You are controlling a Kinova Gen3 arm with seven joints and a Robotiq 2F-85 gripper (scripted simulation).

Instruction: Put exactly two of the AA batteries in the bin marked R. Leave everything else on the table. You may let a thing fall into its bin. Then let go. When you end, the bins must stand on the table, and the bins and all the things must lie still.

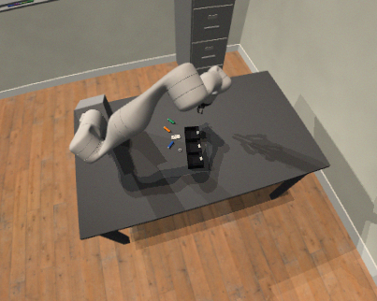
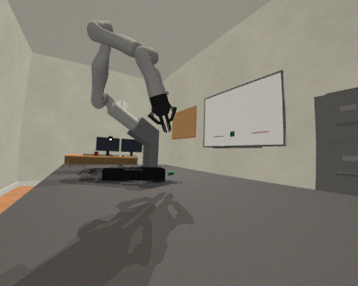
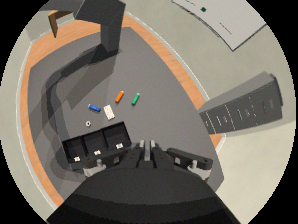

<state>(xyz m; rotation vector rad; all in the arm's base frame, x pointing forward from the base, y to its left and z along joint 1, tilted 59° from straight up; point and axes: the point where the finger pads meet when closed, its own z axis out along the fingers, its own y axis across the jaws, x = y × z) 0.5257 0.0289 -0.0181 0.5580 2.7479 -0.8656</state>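
A row of three black bins stands mid-table; each has a small white label that I cannot read. Left of the bins lie a green cylinder, an orange one and a blue one, all battery-like. A white piece and a small ring lie among them. My gripper hangs high above the table, just past the far end of the bin row. Its fingers are shut with nothing between them in the wrist view. The wrist view also shows the bins and the green cylinder.
The arm's base stands at the table's far left corner. A grey filing cabinet stands against the wall behind the table. The table's right half holds only the arm's shadow.
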